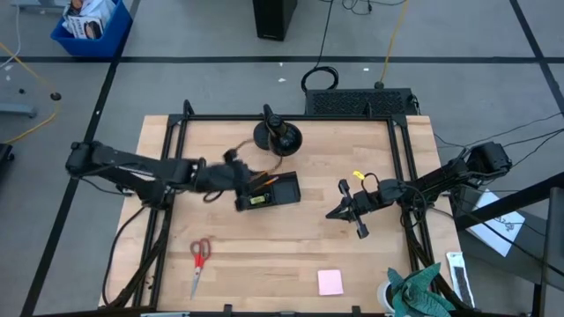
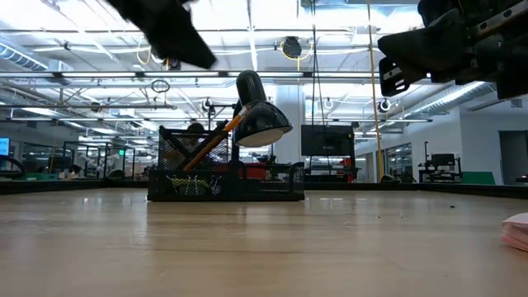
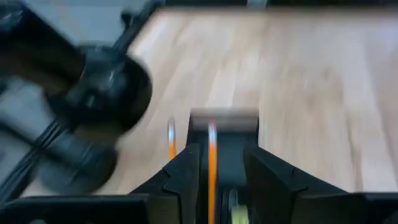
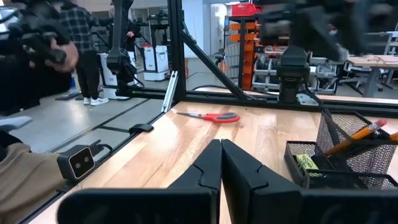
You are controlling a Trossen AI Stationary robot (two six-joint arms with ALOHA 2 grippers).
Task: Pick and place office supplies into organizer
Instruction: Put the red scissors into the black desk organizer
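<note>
Hovering with fingers parted, the left gripper (image 1: 238, 179) sits over the organizer (image 1: 269, 193) mid-table, pencils (image 2: 210, 142) leaning inside. Right gripper (image 1: 342, 211) waits closed, empty. Scissors (image 1: 199, 258) lie toward the wooden table's (image 1: 264, 255) near-left corner; workshop beyond.

The left arm reaches in from nine o'clock toward the middle of the counter, its pincer (image 1: 240, 180) with fingers (image 3: 186, 177) parted. The right arm comes from three o'clock, its pincer (image 1: 335, 214) closed, fingertips touching.
</note>
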